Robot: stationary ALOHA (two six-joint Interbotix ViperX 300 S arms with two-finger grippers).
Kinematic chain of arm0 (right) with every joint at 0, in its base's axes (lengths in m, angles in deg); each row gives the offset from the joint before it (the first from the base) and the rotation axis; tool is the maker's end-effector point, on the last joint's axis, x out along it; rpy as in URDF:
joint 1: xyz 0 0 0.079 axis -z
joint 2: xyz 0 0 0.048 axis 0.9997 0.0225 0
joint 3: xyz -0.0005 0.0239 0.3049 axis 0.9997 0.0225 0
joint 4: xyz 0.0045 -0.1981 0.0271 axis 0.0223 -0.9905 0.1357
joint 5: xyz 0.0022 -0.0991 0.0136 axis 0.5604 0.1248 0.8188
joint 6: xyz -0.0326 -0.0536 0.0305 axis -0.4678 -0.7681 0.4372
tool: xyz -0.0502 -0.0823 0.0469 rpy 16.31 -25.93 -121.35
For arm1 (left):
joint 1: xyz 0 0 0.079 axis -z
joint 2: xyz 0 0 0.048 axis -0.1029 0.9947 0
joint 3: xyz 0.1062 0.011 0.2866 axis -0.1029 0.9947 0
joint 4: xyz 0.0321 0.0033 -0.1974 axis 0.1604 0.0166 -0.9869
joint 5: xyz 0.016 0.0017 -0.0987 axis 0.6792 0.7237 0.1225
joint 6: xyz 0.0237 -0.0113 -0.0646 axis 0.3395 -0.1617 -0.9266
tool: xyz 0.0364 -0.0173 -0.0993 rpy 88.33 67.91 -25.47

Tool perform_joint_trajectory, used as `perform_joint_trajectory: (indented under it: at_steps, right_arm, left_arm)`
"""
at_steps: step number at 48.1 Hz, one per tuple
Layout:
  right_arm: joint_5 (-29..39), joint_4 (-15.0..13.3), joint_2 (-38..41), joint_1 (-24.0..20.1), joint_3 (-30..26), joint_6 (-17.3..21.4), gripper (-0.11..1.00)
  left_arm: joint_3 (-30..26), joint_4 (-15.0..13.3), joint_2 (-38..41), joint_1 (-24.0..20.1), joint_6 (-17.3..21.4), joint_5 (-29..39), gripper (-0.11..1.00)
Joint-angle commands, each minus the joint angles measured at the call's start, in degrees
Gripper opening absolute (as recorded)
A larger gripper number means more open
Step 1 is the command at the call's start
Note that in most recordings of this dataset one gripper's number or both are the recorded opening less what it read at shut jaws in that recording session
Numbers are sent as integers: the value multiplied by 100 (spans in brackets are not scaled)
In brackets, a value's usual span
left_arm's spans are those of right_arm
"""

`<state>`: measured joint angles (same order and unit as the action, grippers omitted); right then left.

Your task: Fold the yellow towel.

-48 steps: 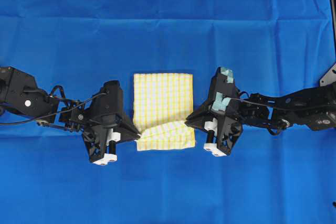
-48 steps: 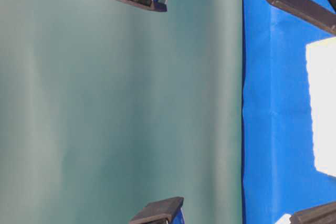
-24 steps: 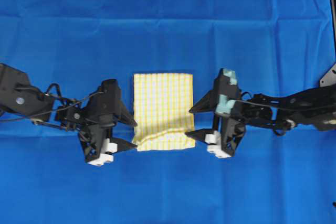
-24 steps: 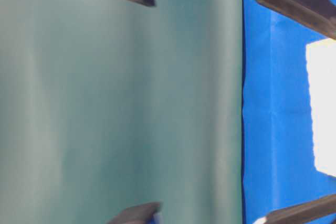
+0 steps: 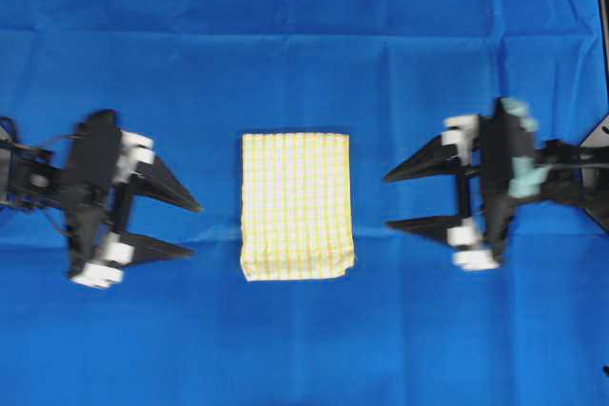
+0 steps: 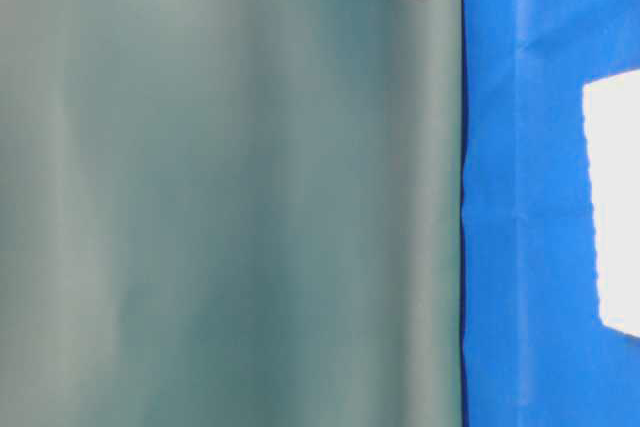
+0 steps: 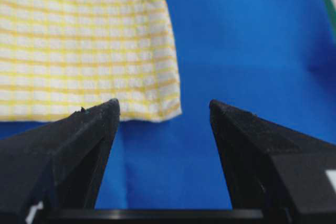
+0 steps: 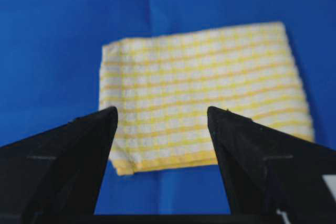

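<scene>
The towel (image 5: pixel 296 206) lies folded flat on the blue surface (image 5: pixel 304 45). The left hand (image 5: pixel 190 228) and right hand (image 5: pixel 390 202) flank it, both spread, touching nothing.

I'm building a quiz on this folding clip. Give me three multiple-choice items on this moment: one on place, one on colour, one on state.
1. Where does the yellow towel lie?
A. between the two grippers
B. under the left gripper
C. off the blue cloth

2. What colour are the towel's stripes?
A. red
B. yellow
C. green

3. How do the left gripper and the right gripper stand?
A. both shut on the towel
B. one open, one shut
C. both open and apart from the towel

Key: 1 A, blue cloth shows on either side of it; 2 B, a yellow check on white; 3 C, the jaws gape and hold nothing.
</scene>
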<state>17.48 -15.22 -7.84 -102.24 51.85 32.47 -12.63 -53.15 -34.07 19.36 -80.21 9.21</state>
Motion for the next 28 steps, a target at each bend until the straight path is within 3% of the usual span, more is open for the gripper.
perform_joint_trajectory:
  at_steps: [1, 17, 28]
  right_arm:
    - [-9, -9, -642, -18, 176, -141, 70]
    - [721, -9, -2628, 114, 905, -949, 70]
    - [861, -26, -3305, 316, 1415, -1081, 70]
  left_arm:
    - [202, 18, -615, 18, 132, -26, 61]
    - [1107, 18, -2830, -26, 905, 70, 61]
    - [1661, 18, -3753, -360, 1099, 334, 61]
